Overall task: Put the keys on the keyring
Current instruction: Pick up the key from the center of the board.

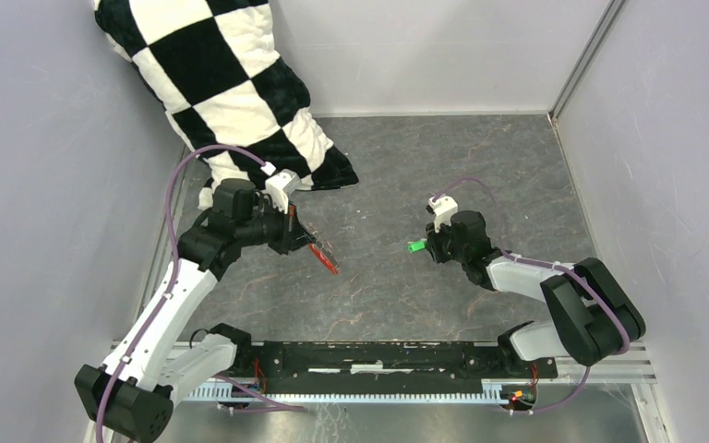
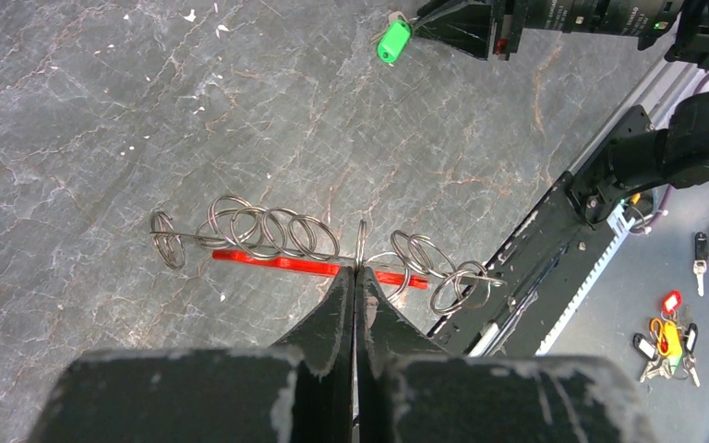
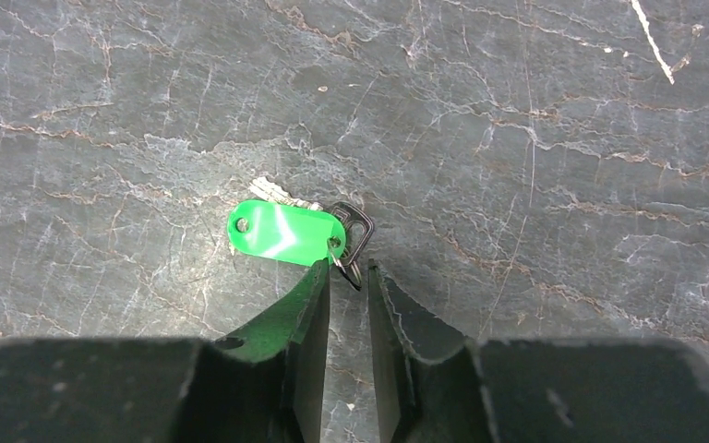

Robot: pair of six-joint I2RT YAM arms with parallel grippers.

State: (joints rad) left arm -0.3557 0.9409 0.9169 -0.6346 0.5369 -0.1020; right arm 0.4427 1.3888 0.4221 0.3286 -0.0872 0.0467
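Observation:
The keyring, a chain of thin silvery rings (image 2: 268,231) joined to a flat red tag (image 2: 282,262), hangs well above the grey table. My left gripper (image 2: 356,272) is shut on one upright ring in the middle of the chain; from above the red tag (image 1: 326,258) shows below its tips (image 1: 306,238). The key has a bright green plastic head (image 3: 282,233) and lies flat on the table, with a small wire ring and a dark loop at its right end. My right gripper (image 3: 349,269) stands over that small ring, jaws a narrow gap apart, the ring between the tips.
A black-and-white checkered cushion (image 1: 231,83) leans in the back left corner. Grey walls close in the table on three sides. A black rail (image 1: 397,355) runs along the near edge. A bunch of other tagged keys (image 2: 669,337) lies beyond that rail.

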